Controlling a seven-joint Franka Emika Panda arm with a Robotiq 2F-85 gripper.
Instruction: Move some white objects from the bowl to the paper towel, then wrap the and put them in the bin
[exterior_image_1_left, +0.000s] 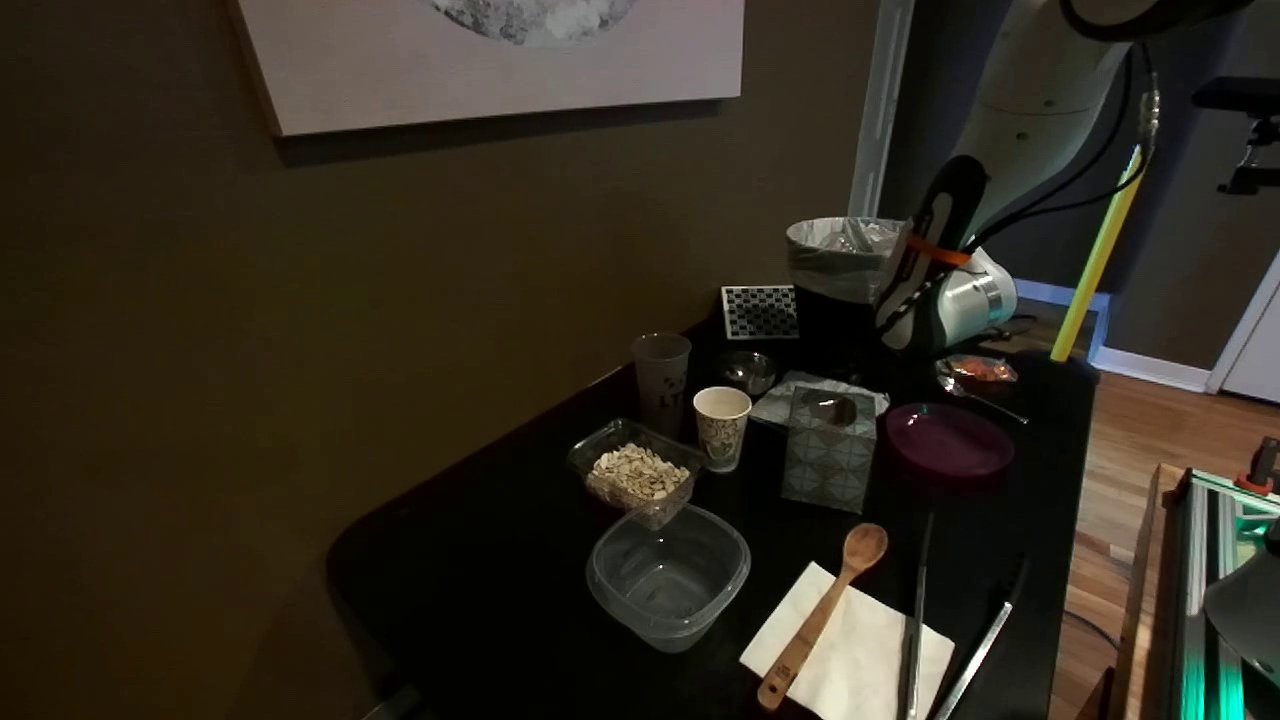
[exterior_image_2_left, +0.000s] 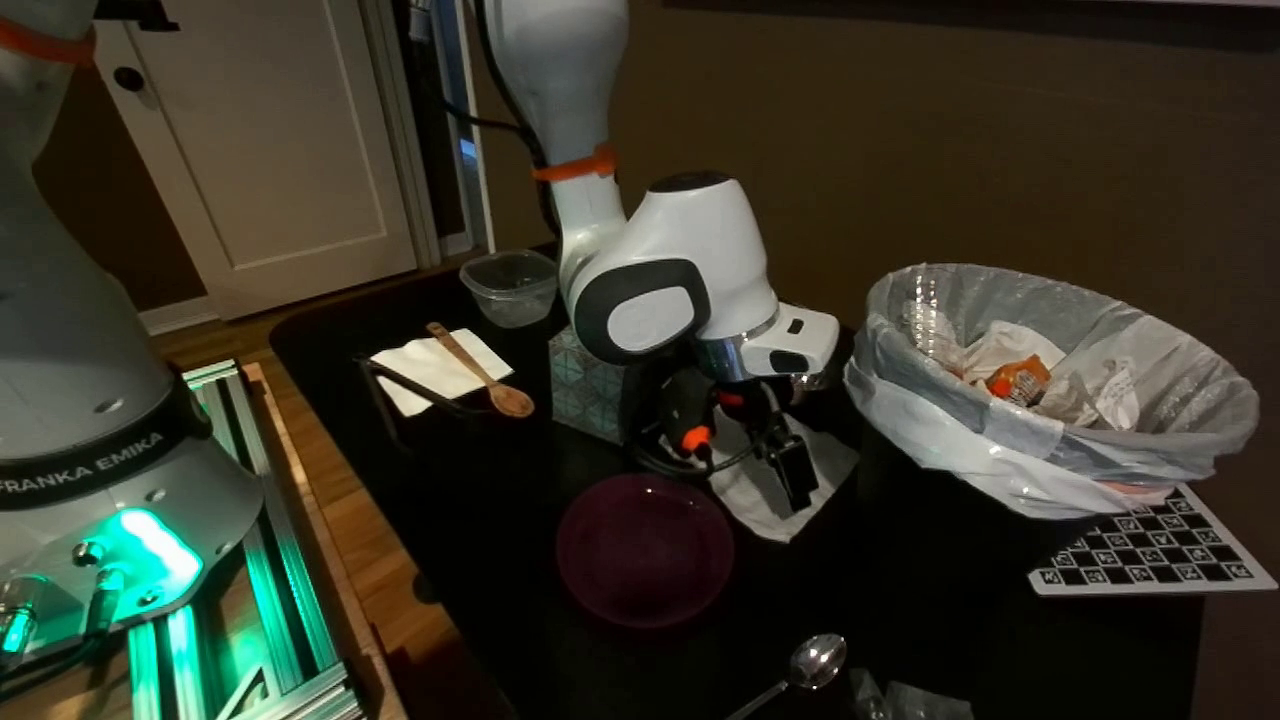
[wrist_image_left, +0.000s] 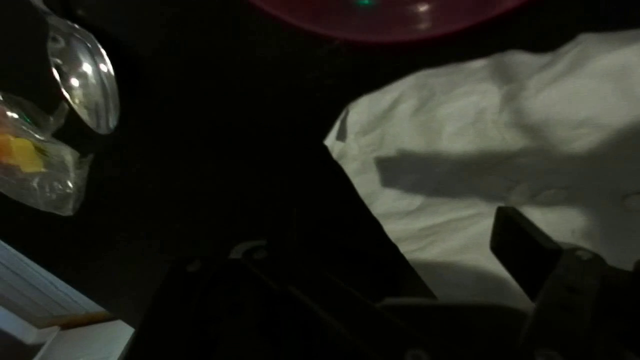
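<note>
Spread on the dark table is the crumpled paper towel (exterior_image_1_left: 770, 408) (exterior_image_2_left: 750, 495) (wrist_image_left: 425, 110). Faint pale ovals (wrist_image_left: 550, 195) that look like white objects lie on it, blurred in shadow. Many white objects (exterior_image_1_left: 640, 474) fill a clear tub farther along. A small shiny bowl (exterior_image_1_left: 746, 371) sits behind the towel; its contents are unclear. My gripper (wrist_image_left: 400, 215) is open low over the towel's edge, its fingers (exterior_image_2_left: 795, 475) apart and nothing between them; the left one is hardly visible. The lined bin (exterior_image_2_left: 1010, 470) (exterior_image_1_left: 835, 270) stands beside the towel with crumpled waste inside.
A tissue box (exterior_image_1_left: 830, 460) and maroon dish (exterior_image_2_left: 645, 550) flank the towel. Near the dish lie a metal spoon (wrist_image_left: 85, 75) and a clear packet (wrist_image_left: 45, 165). Cups (exterior_image_1_left: 722, 425), a clear container (exterior_image_1_left: 668, 575) and a napkin with a wooden spoon (exterior_image_1_left: 825, 620) stand farther off.
</note>
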